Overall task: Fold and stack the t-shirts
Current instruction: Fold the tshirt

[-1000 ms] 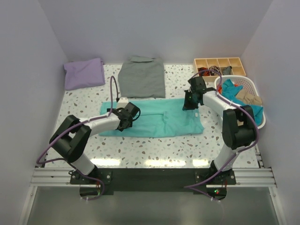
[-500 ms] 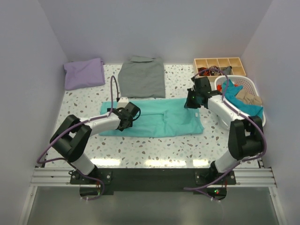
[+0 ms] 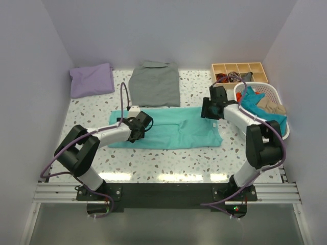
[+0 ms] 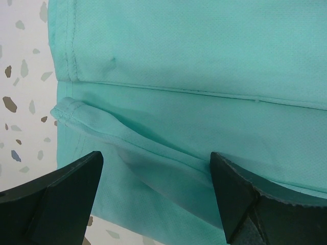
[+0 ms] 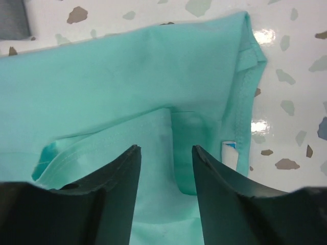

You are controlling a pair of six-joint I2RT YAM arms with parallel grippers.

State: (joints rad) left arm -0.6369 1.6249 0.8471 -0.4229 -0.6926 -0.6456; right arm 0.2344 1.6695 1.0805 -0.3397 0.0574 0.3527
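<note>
Teal shirt (image 3: 176,133): soft fine-weave cloth, folded to long flat band, lying mid-table on speckled glossy top (image 3: 153,164). Stitched hems; loose fold ridge at left end; small white label (image 5: 231,153) at right end.
Left gripper (image 4: 156,159): jaws spread wide, nothing between, over shirt's left end.
Right gripper (image 5: 165,150): jaws parted, gripping nothing, over right end.
Purple shirt (image 3: 92,80): folded, puffy, far left corner.
Grey shirt (image 3: 155,84): folded rectangle, just behind teal one.
White slatted basket (image 3: 265,87), cloths inside, at right.
</note>
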